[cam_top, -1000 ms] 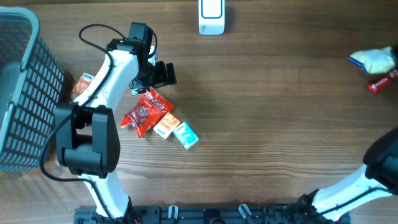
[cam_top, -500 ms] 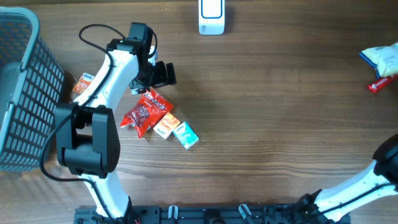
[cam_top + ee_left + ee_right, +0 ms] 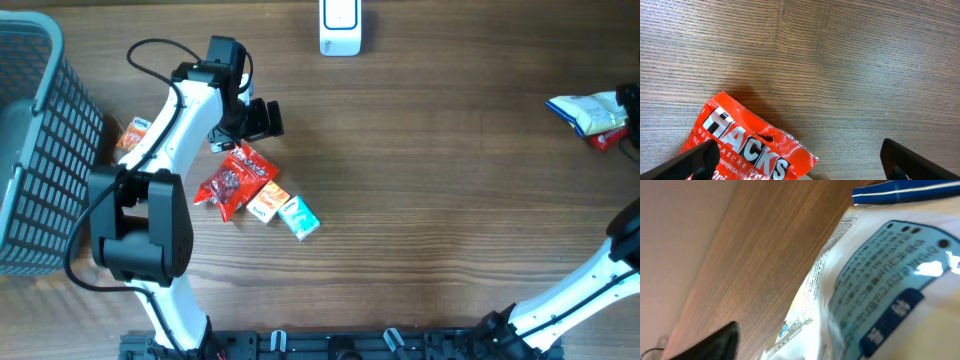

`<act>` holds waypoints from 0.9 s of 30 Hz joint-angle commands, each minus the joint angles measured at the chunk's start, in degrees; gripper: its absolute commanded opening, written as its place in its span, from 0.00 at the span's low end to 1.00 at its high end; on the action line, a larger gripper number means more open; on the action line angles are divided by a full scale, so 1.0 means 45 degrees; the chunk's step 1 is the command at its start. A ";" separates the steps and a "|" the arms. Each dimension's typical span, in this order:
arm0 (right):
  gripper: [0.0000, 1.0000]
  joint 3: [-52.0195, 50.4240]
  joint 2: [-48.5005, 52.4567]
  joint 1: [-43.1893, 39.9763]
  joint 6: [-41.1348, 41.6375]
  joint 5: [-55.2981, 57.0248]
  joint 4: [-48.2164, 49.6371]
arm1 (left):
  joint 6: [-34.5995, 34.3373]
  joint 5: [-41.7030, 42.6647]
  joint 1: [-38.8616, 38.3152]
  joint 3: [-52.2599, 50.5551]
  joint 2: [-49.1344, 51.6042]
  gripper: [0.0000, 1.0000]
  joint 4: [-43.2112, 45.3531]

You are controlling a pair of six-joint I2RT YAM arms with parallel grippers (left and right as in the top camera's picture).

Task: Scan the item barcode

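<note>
Item: white pouch (image 3: 588, 112) with a blue end and a blue label with fine print. It is tilted up at the table's far right edge, small red packet (image 3: 604, 140) just beside it. Right gripper (image 3: 630, 97) is next to it, its jaws opening. Left gripper (image 3: 797, 152) is spread wide and empty, over red HACKS bag (image 3: 747, 145).

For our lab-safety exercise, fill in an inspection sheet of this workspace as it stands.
Surface: wooden table.
Job's things: white scanner at the far edge; white-and-blue packet at the right edge.
Clutter: red Hacks packet, orange box, teal box, orange packet by the grey basket, small red packet.
Grippers: left gripper open near the Hacks packet; right gripper at the white-and-blue packet, opening.
Cables: black cable looped by the left arm.
Surroundings: grey basket, left.
</note>
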 commanded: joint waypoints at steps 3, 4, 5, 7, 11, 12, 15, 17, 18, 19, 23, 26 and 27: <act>1.00 0.0063 -0.1647 -0.0573 -0.0413 -0.1064 0.0015 | 0.0029 0.0058 0.0034 0.0024 -0.0185 1.00 -0.0010; 1.00 0.0063 -0.2385 -0.0801 -0.0029 -0.1059 -0.0107 | 0.0029 0.0058 0.0034 0.0024 -0.0185 1.00 -0.0010; 1.00 0.0063 -0.2798 -0.0923 0.0185 -0.1054 -0.0175 | 0.0029 0.0058 0.0034 0.0024 -0.0185 1.00 -0.0010; 1.00 0.0063 -0.3657 -0.1151 0.0525 -0.1054 -0.0418 | 0.0029 0.0058 0.0034 0.0024 -0.0185 1.00 -0.0010; 1.00 0.0063 -0.5285 -0.1452 0.0500 -0.1044 -0.1030 | 0.0029 0.0058 0.0034 0.0024 -0.0185 1.00 -0.0010; 1.00 0.0063 -0.5659 -0.1467 0.0466 -0.1015 -0.1219 | 0.0029 0.0058 0.0034 0.0024 -0.0185 1.00 -0.0010; 1.00 0.0063 -0.6785 -0.1467 0.0515 -0.0918 -0.2166 | 0.0029 0.0058 0.0034 0.0024 -0.0185 1.00 -0.0010; 1.00 0.0063 -0.7325 -0.1423 0.0568 -0.1151 -0.2890 | 0.0029 0.0058 0.0034 0.0024 -0.0185 1.00 -0.0010; 1.00 0.0063 -0.7616 -0.1404 0.0675 -0.1520 -0.3410 | 0.0029 0.0058 0.0034 0.0024 -0.0185 1.00 -0.0010; 1.00 0.0063 -0.7810 -0.1379 0.0811 -0.1865 -0.3818 | 0.0029 0.0058 0.0034 0.0024 -0.0185 1.00 -0.0010; 1.00 0.0063 -0.8568 -0.1331 0.0719 -0.5523 -0.6081 | 0.0029 0.0058 0.0034 0.0024 -0.0185 1.00 -0.0010; 1.00 0.0063 -0.8791 -0.1287 -0.0316 -0.7786 -0.8024 | 0.0029 0.0058 0.0034 0.0024 -0.0185 1.00 -0.0010; 1.00 0.0063 -0.8835 -0.1224 -0.0962 -0.8344 -0.8850 | 0.0029 0.0058 0.0034 0.0024 -0.0185 1.00 -0.0015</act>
